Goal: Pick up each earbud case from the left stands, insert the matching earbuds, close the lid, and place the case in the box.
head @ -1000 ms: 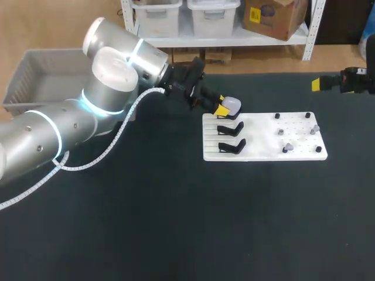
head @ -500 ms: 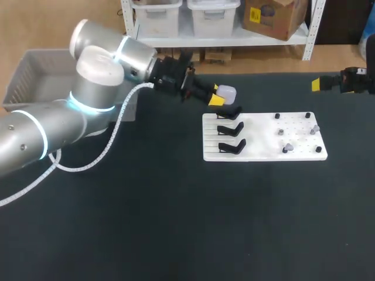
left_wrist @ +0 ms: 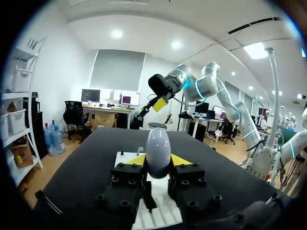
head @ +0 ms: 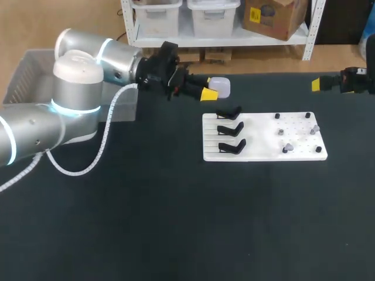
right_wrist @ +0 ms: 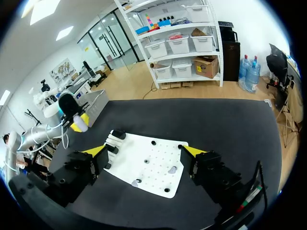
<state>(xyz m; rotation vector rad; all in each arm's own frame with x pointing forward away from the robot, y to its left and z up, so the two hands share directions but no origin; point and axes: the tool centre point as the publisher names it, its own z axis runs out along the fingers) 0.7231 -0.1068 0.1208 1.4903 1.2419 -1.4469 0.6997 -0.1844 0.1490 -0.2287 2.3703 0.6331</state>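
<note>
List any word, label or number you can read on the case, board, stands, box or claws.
None can be read.
The case, held in the left claw, is plain, also in the left wrist view.
The white board and its black stands: no print.
The grey box: no label shows.
The right claw: no marking shows.

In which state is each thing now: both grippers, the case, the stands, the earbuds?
left gripper: shut on the earbud case.
earbud case: lid looks closed, held in the air beyond the stands.
right gripper: open, empty.
stands: all three empty.
earbuds: loose on the white board.
</note>
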